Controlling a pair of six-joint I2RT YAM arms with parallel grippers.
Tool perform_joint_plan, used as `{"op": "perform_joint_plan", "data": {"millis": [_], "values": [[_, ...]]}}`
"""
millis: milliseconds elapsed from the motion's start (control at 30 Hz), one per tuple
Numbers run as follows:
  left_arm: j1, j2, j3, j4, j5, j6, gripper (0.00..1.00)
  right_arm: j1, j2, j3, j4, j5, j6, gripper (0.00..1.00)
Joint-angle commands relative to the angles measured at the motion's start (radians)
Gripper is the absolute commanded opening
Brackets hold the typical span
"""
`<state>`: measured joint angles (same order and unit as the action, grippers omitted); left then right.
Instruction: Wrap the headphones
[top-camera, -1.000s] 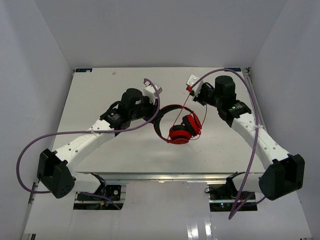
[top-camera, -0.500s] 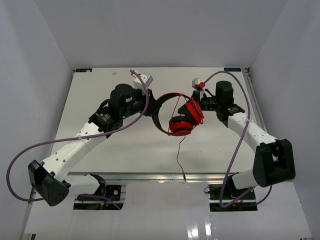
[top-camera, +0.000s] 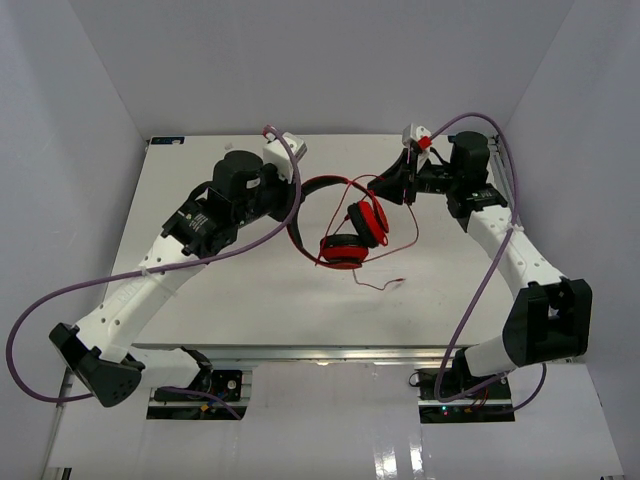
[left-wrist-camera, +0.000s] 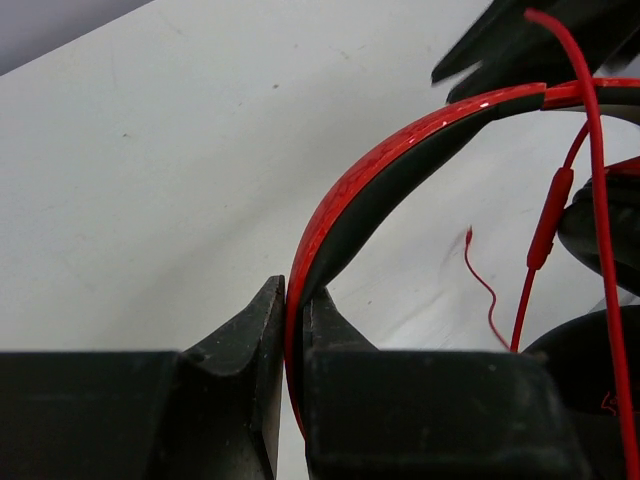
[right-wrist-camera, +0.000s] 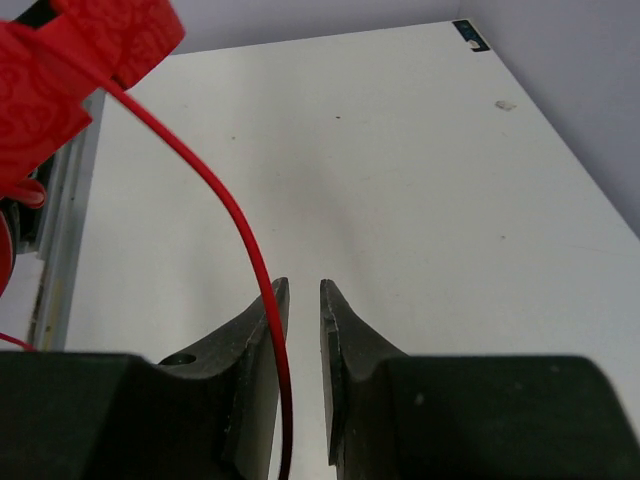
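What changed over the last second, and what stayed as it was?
The right pincer turned, its jaws parting around the thin red cord, whose loose end now lies on the table. The left pincer carried the red over-ear headphones leftward. Unchanged: its clamp on the headband.

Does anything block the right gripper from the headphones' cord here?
Nothing visible does. The cord runs down into the gap between the slightly parted fingers of the right gripper, close along one of them. The left gripper is clamped on the headband.
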<state>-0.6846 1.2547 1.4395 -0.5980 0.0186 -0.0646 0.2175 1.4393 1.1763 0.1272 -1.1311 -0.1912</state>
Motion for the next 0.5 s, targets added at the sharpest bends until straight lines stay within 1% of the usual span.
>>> {"op": "perform_joint_plan", "data": {"millis": [0, 100, 167, 233, 267, 333, 400, 467], "values": [[-0.005, -0.010, 0.038, -0.051, -0.017, 0.128, 0.00, -0.012, 0.057, 0.111, -0.204, 0.070, -0.204, 0.24], [-0.013, -0.012, 0.019, -0.071, 0.023, 0.171, 0.00, -0.012, 0.094, 0.182, -0.298, 0.136, -0.289, 0.23], [-0.018, -0.019, 0.005, -0.074, 0.042, 0.174, 0.00, -0.011, 0.114, 0.194, -0.330, 0.166, -0.315, 0.22], [-0.018, -0.025, -0.001, -0.066, 0.111, 0.164, 0.00, -0.011, 0.135, 0.199, -0.351, 0.186, -0.327, 0.22], [-0.018, -0.029, -0.004, -0.056, 0.153, 0.152, 0.00, -0.010, 0.145, 0.193, -0.350, 0.196, -0.327, 0.21], [-0.018, -0.045, -0.011, -0.022, 0.189, 0.119, 0.00, -0.009, 0.152, 0.161, -0.327, 0.205, -0.315, 0.20], [-0.018, -0.066, -0.010, 0.027, 0.200, 0.074, 0.00, -0.009, 0.154, 0.117, -0.293, 0.206, -0.293, 0.20], [-0.016, -0.085, -0.004, 0.090, 0.184, 0.016, 0.00, -0.007, 0.149, 0.067, -0.251, 0.190, -0.260, 0.20]]}}
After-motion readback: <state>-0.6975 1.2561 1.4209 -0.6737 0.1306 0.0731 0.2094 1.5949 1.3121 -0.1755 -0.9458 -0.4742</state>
